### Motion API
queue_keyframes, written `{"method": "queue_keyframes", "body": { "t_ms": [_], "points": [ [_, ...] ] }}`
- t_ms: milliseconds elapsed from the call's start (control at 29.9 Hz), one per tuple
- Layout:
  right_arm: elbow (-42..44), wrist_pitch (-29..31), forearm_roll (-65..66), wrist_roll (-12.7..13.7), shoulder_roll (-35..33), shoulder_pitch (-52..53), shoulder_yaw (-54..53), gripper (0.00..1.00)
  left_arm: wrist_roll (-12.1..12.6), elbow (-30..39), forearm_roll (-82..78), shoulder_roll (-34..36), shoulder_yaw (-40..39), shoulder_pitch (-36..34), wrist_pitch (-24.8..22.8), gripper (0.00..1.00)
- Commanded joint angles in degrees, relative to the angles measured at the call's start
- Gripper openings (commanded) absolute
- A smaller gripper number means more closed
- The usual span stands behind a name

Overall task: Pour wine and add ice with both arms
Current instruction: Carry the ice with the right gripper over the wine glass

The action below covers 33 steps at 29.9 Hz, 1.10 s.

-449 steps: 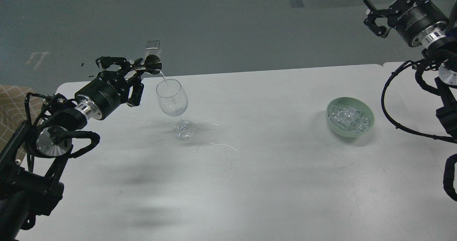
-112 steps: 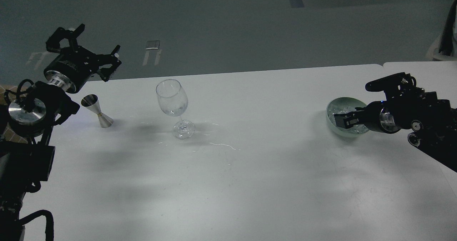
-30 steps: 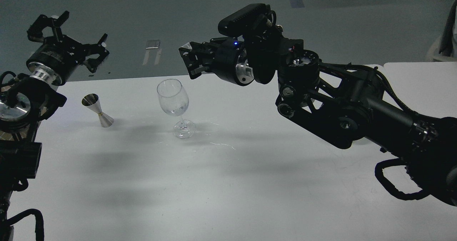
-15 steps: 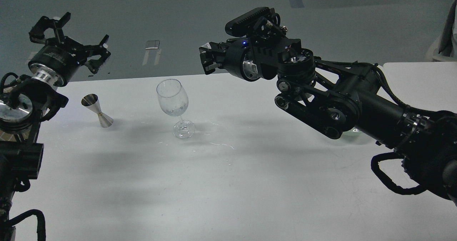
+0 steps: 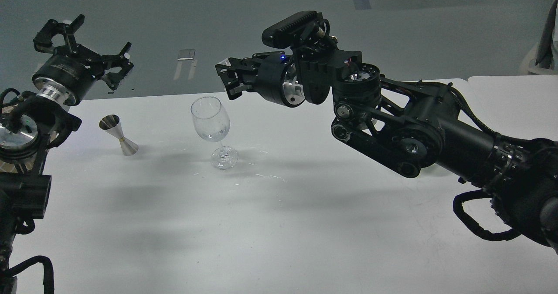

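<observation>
A small clear glossy ice cube [image 5: 225, 62] sits pinched in the right gripper's [image 5: 226, 74] fingers, above the clear stemmed wine glass [image 5: 212, 126]. Left gripper [image 5: 83, 37] fingers spread. Pale grey worktop [image 5: 261, 224], dark grey floor [image 5: 218, 24].

Left gripper [image 5: 83, 39] raised, fingers spread; right gripper [image 5: 227, 74] extended leftward.

jigger [image 5: 117, 133] stands left of wine glass [image 5: 212, 128] on table [image 5: 270, 224].
</observation>
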<state>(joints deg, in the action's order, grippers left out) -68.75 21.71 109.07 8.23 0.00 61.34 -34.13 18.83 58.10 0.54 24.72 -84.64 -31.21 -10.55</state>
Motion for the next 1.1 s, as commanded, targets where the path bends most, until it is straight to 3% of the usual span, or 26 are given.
{"method": "queue_keyframes", "body": {
  "t_ms": [0, 368, 1070],
  "points": [
    [-0.2, 0.0, -0.9, -0.8, 0.0, -0.2, 0.4, 0.06, 0.1, 0.0, 0.0, 0.2, 0.0, 0.0, 0.0, 0.98],
    [-0.1, 0.1, -1.0, -2.0, 0.0, -0.3, 0.6, 0.07, 0.1, 0.0, 0.0, 0.6, -0.5, 0.0, 0.0, 0.98],
    [0.2, -1.2, -1.8, -2.0, 0.0, -0.3, 2.7, 0.07, 0.1, 0.0, 0.0, 2.1, -0.6, 0.0, -0.9, 0.98]
  ]
}}
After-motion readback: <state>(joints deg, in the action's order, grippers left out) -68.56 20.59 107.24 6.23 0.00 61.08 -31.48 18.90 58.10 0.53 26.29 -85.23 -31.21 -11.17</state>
